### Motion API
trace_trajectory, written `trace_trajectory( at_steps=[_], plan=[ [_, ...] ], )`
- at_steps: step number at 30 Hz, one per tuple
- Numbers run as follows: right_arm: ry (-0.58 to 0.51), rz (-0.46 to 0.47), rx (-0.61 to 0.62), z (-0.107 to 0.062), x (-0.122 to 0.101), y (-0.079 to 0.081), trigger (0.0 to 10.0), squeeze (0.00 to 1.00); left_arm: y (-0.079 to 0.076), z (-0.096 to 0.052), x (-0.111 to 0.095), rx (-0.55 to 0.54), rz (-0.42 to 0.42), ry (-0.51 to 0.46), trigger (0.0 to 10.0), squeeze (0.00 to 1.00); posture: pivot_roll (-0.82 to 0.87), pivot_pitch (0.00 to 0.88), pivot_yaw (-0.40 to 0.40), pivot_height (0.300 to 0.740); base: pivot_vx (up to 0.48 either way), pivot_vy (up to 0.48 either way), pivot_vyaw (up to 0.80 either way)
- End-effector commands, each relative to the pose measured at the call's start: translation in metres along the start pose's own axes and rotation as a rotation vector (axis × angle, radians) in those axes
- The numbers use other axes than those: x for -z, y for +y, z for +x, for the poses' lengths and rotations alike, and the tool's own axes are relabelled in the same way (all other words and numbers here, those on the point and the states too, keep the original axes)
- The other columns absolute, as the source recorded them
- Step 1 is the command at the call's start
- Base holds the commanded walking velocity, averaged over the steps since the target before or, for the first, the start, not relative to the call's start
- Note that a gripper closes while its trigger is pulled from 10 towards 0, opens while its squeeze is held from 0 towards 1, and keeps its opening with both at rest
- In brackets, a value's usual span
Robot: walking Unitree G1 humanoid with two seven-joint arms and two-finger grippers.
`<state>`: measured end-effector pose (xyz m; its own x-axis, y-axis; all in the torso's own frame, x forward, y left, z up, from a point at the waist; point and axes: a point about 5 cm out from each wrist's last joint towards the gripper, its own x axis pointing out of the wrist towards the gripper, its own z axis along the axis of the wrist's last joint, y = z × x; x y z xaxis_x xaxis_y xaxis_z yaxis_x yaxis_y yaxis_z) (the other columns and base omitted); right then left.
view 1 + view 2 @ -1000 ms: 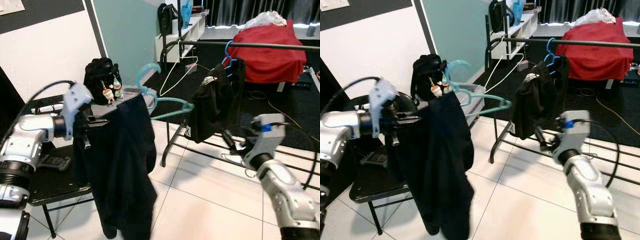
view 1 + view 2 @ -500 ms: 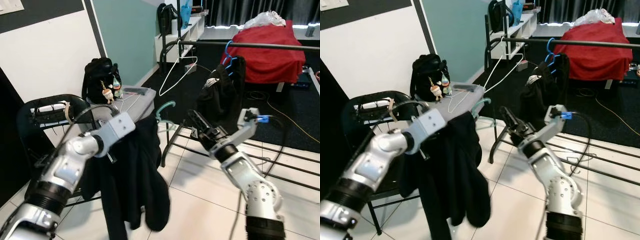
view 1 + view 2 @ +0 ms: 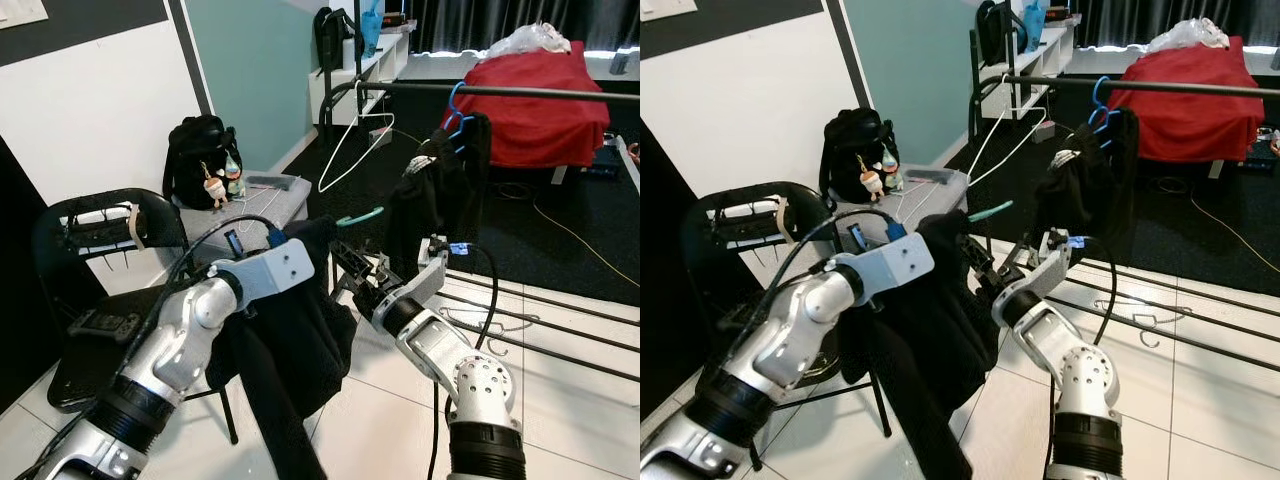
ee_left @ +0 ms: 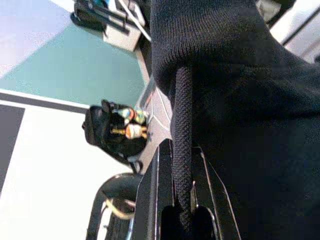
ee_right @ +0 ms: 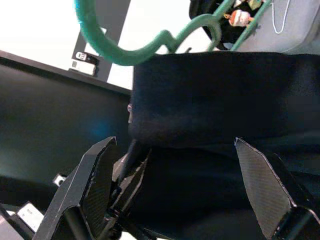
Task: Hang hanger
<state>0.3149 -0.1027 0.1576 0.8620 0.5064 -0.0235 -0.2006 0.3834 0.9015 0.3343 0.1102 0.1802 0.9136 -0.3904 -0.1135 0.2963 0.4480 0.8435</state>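
Pre-hanging step: black garment (image 3: pixel 300 340) is pinched by the left gripper (image 4: pixel 182 220); right gripper (image 5: pixel 180 190), spread wide, approaches teal hanger (image 5: pixel 150 40). Next, the rail (image 3: pixel 500 92) must be reached.

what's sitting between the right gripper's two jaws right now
The dark garment draped over the teal hanger spans the gap between the right gripper's open jaws, seen in the right wrist view.
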Motion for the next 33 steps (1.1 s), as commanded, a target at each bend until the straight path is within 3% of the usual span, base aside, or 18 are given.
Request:
trace_trajectory(
  at_steps=[1, 3, 6, 15, 19, 22, 29, 33],
  plan=[
    [-0.012, 0.038, -0.013, 0.005, -0.001, 0.005, 10.0, 0.0, -0.001, -0.003, -0.006, -0.058, 0.025, -0.011, 10.0, 0.0, -0.16, 0.0, 0.068, 0.74, 0.0, 0.0, 0.0],
    [-0.012, 0.038, -0.013, 0.005, -0.001, 0.005, 10.0, 0.0, -0.001, -0.003, -0.006, -0.058, 0.025, -0.011, 10.0, 0.0, -0.16, 0.0, 0.068, 0.74, 0.0, 0.0, 0.0],
    [-0.055, 0.06, 0.013, 0.007, -0.009, 0.004, 10.0, 0.0, -0.014, -0.007, -0.017, -0.081, 0.046, -0.052, 10.0, 0.0, -0.16, 0.0, 0.066, 0.74, 0.0, 0.0, 0.0],
    [-0.035, 0.07, 0.008, 0.009, -0.008, 0.007, 10.0, 0.0, -0.033, -0.01, -0.023, -0.094, 0.101, -0.096, 10.0, 0.0, -0.16, 0.0, 0.07, 0.74, 0.0, 0.0, 0.0],
    [-0.032, 0.078, 0.017, 0.009, -0.008, 0.007, 10.0, 0.0, -0.033, -0.011, -0.027, -0.109, 0.102, -0.111, 10.0, 0.0, -0.16, 0.0, 0.069, 0.74, 0.0, 0.0, 0.0],
    [-0.032, 0.109, 0.02, 0.013, -0.005, 0.007, 10.0, 0.0, -0.033, -0.013, -0.044, -0.161, 0.101, -0.182, 10.0, 0.0, -0.16, 0.0, 0.065, 0.74, 0.0, 0.0, 0.0],
    [-0.029, 0.119, 0.018, 0.016, -0.003, 0.008, 10.0, 0.0, -0.035, -0.014, -0.052, -0.18, 0.1, -0.209, 10.0, 0.0, -0.16, 0.0, 0.062, 0.74, 0.0, 0.0, 0.0],
    [-0.073, 0.141, 0.01, 0.019, -0.006, 0.01, 10.0, 0.0, -0.034, -0.015, -0.067, -0.221, 0.09, -0.261, 10.0, 0.0, -0.15, 0.0, 0.06, 0.74, 0.0, 0.0, 0.0]
  ],
)
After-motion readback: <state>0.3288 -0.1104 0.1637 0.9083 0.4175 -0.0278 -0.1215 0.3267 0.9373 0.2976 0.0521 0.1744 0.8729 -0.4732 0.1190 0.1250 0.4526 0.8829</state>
